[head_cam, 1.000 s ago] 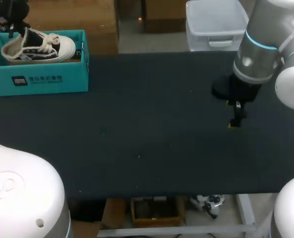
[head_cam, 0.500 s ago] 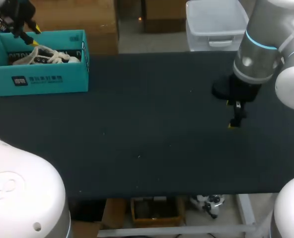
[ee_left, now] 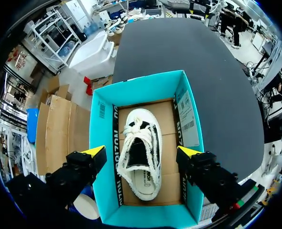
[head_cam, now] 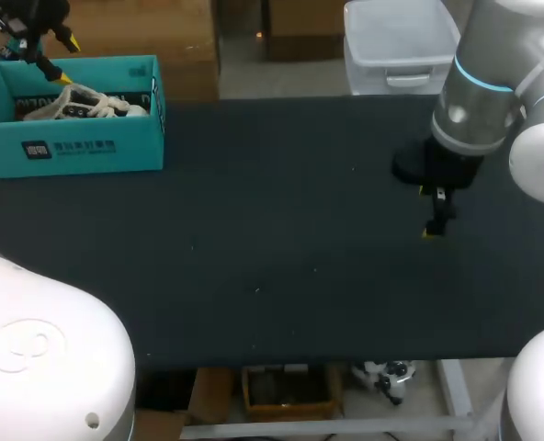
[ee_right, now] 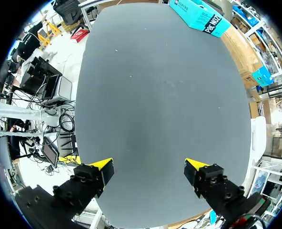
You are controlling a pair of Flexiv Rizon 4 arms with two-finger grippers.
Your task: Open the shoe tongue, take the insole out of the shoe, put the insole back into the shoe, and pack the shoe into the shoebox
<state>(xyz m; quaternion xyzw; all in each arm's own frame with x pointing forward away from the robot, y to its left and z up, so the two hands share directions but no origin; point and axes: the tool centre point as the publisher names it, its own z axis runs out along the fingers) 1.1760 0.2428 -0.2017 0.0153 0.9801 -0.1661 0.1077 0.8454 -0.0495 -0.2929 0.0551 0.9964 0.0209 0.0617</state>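
A black-and-white sneaker point(head_cam: 79, 103) with white laces lies inside the teal shoebox point(head_cam: 70, 147) at the table's far left corner. In the left wrist view the sneaker point(ee_left: 140, 162) rests sole down on the box's cardboard floor, inside the teal walls point(ee_left: 143, 89). My left gripper point(head_cam: 62, 57) hangs above the box, open, with nothing between its fingers point(ee_left: 142, 152). My right gripper point(head_cam: 435, 222) hovers low over the table at the right, open and empty point(ee_right: 149, 164). From it the shoebox point(ee_right: 200, 16) shows far ahead.
The dark table top point(head_cam: 254, 230) runs from the shoebox to my right gripper. The box stands close to the table's far and left edges.
The sneaker, held over the box a second ago, has dropped into it. My left gripper has opened and lifted a little. The right arm has not moved.
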